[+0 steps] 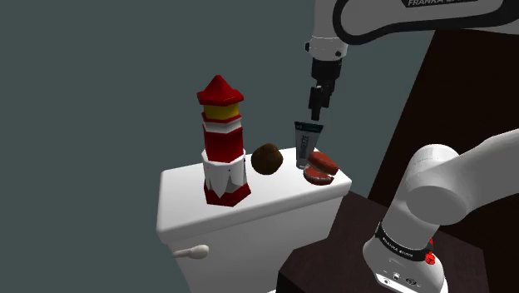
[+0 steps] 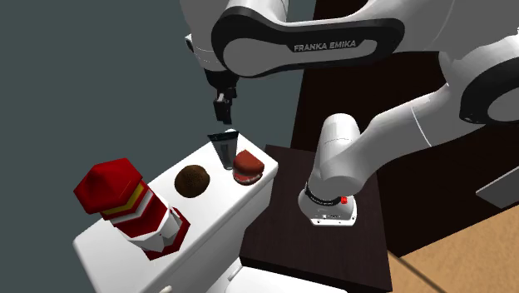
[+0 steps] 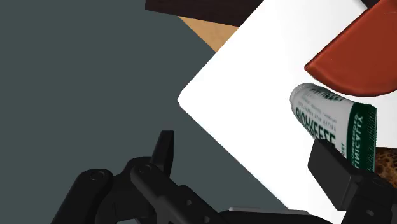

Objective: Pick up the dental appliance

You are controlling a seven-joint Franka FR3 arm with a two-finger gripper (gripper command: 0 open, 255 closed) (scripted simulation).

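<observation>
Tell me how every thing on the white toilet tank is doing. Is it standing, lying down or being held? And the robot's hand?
gripper: open, in the air above the tube, holding nothing
dental appliance: lying on the tank lid beside the tube, not held
tube: standing upright on its narrow end
lighthouse figure: standing upright
brown ball: resting on the lid, not held

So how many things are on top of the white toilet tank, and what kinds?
Lighthouse: 1
Brown ball: 1
Tube: 1
Red teeth: 1
Total: 4
</observation>
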